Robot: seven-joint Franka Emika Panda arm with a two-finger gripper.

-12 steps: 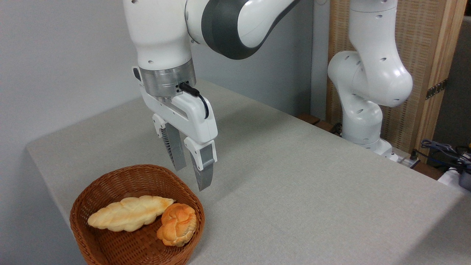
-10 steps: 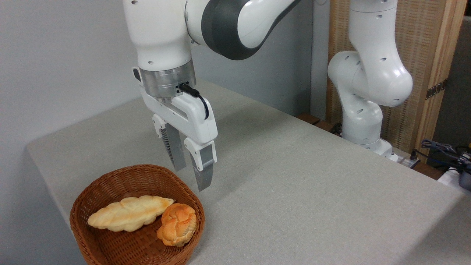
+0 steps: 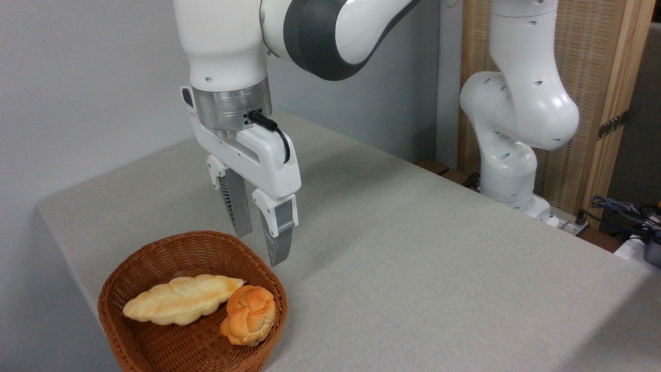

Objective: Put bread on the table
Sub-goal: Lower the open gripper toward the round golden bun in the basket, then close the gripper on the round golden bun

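White claw (image 3: pixel 258 249) has shifted left toward basket (image 3: pixel 155 268)

Basket (image 3: pixel 155 268) front rim cut off by bottom frame edge. Arm (image 3: pixel 310 31) upper links cropped at top; cables (image 3: pixel 627 214) at right edge too small to identify.

Golden-orange bread (image 3: pixel 248 315); brown woven basket (image 3: pixel 155 258); grey-beige table (image 3: pixel 413 268).

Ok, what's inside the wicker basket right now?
Two breads in the basket: a small round bun touching a long pale braided loaf. The basket floor beneath them is hidden.
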